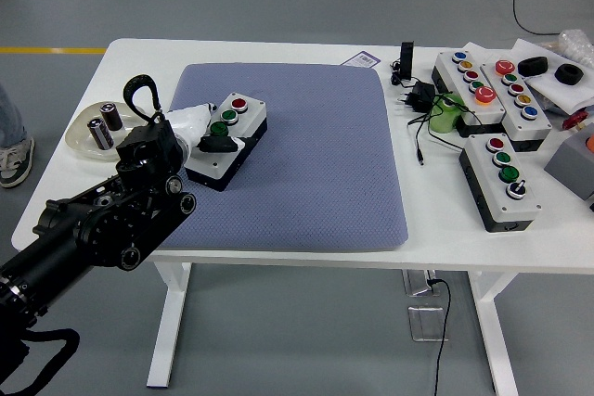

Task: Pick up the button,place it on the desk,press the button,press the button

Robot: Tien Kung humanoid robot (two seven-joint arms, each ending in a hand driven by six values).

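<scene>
So, from where I stand, the left arm [93, 229] comes in from the lower-left corner and reaches over the white table [306, 51], w/ its hand [172, 136] at the left edge of the blue-grey mat [306, 164]. The hand lies against the left side of the button box [225, 141], a grey box w/ black base that sits tilted on the mat, approx. in its upper-left part. On the box top I see a red button [238, 104], a green button [229, 116] and another green one below it, then a black fingertip of the hand. The white fingers touch the box side, but if they really clench it or only lean on it, I cannot tell. Left of the hand is a white plate [82, 144] w/ two small metal cylinders [104, 125]. At the right side of the table, off the mat, more button boxes [501, 178] stand, plus a green object [447, 113] and black cables [418, 99]. A shoe [14, 159] of a person shows at the far left edge.
</scene>
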